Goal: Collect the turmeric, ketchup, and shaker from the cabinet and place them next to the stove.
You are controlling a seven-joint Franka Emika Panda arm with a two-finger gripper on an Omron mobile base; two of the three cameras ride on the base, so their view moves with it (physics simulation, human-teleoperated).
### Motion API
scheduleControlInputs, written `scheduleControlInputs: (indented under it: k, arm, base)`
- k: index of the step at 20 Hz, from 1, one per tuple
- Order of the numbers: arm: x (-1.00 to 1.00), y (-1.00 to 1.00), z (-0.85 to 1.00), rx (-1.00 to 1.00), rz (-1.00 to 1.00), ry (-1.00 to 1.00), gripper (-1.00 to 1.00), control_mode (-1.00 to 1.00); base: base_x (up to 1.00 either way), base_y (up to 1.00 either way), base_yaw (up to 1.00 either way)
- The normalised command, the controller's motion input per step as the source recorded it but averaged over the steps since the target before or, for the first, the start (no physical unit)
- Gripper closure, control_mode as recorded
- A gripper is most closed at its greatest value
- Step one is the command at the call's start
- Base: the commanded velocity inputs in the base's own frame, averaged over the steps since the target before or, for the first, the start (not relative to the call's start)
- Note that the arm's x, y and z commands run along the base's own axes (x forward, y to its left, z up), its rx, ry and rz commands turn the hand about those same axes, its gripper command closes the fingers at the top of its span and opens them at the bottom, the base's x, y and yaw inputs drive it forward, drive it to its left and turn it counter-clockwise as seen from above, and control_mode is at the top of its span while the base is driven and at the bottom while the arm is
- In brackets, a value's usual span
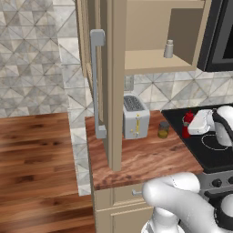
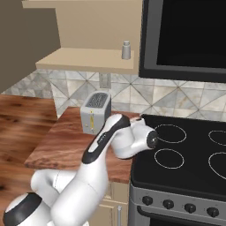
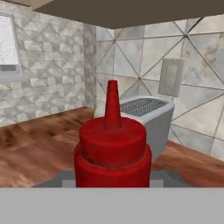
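The red ketchup bottle sits very close and centred in the hand view, its nozzle pointing up. My gripper is shut on it at the left edge of the black stove, low over the surface; the fingertips are hidden. The turmeric jar stands on the wooden counter just left of the stove, beside the toaster. The pale shaker stands on the shelf of the open cabinet, also the shaker in the right base view. My arm hides the bottle in that view.
A silver toaster stands at the back of the counter. The cabinet door hangs open over the counter's left part, its grey handle facing out. A dark microwave panel hangs above the stove.
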Motion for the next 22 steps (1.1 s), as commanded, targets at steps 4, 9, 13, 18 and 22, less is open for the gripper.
scheduleControlInputs:
  k: [4, 9, 13, 18, 22]
  arm:
    - [0.0, 0.0, -0.51, 0.0, 0.3, 0.0, 1.0, -1.0]
    - [0.0, 0.0, -0.41, 0.0, 0.23, 0.0, 1.0, -1.0]
    - [0.0, 0.05, -0.38, 0.0, 0.14, 0.0, 1.0, -1.0]
    - [0.0, 0.06, -0.19, 0.0, 0.05, -0.01, 1.0, -1.0]
    - [0.03, 0.12, -0.14, 0.0, 0.0, -0.02, 1.0, -1.0]
  base:
    - [0.0, 0.0, 0.0]
    - [0.0, 0.0, 0.0]
    - [0.0, 0.0, 0.0]
    - [0.0, 0.0, 0.0]
    - [0.0, 0.0, 0.0]
